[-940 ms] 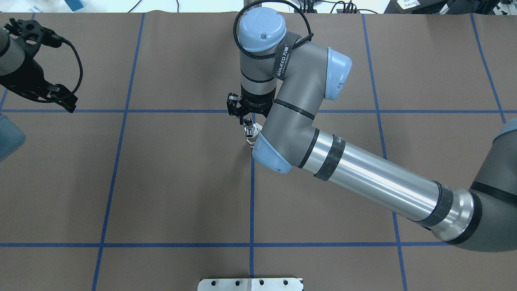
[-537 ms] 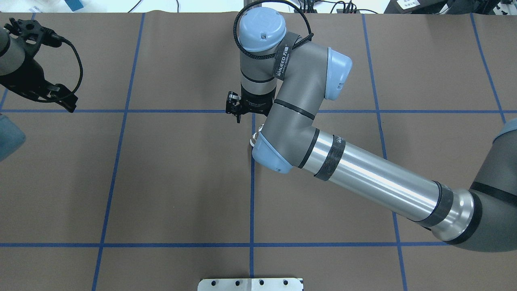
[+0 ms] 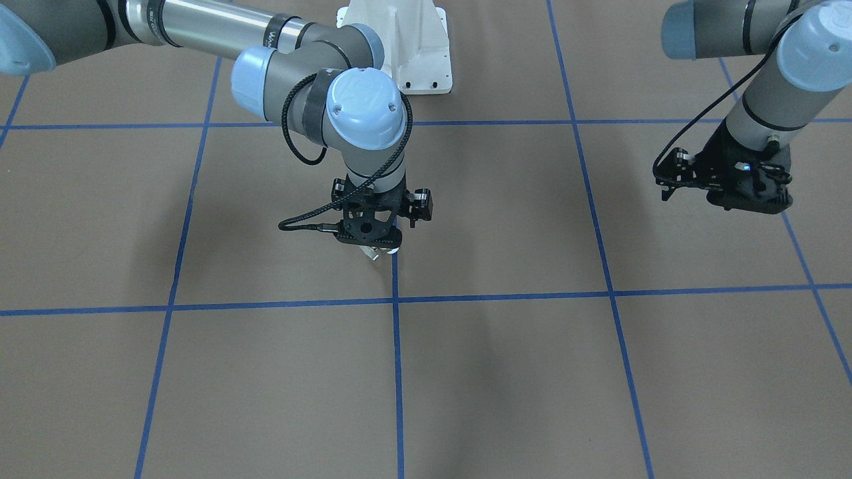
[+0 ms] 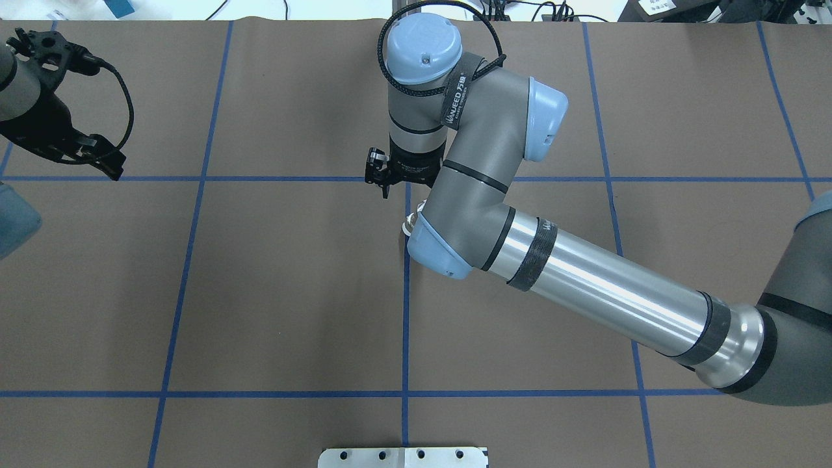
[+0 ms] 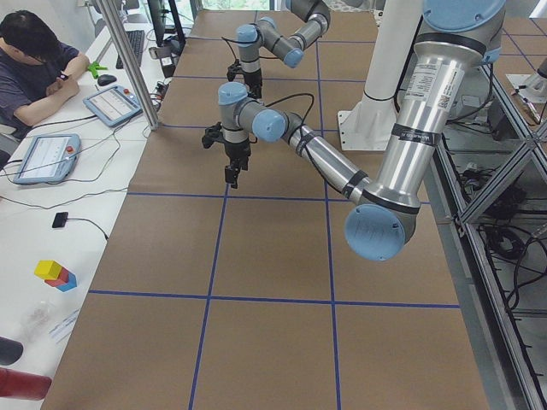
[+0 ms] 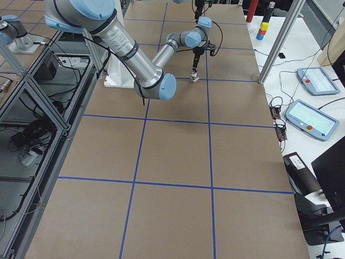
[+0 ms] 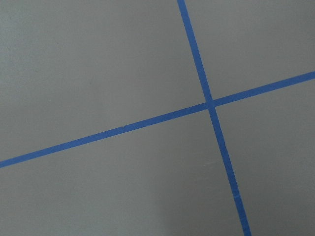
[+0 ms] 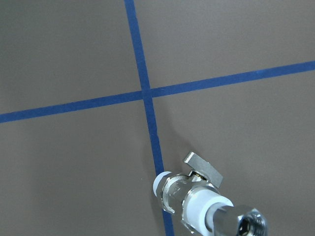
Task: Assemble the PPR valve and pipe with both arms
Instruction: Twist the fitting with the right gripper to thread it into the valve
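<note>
We hold the right gripper still over the joined piece on the table, the left one parked well away.

Our right gripper [image 3: 374, 245] points straight down, its fingertips just above the PPR valve [image 8: 189, 196], but we cannot tell whether they pinch it. The valve stands upright at the blue tape line [image 8: 147, 123], and a silvery stub we take for the pipe [image 8: 230, 220] sits in its near collar. A second ago the overhead view showed the valve's shiny body clear below the gripper; now only a white sliver peeks past the arm's blue joint cap [image 4: 437, 250]. We judge that the joining is done. The left gripper [image 4: 109, 162] has not moved, and it is spread.
</note>
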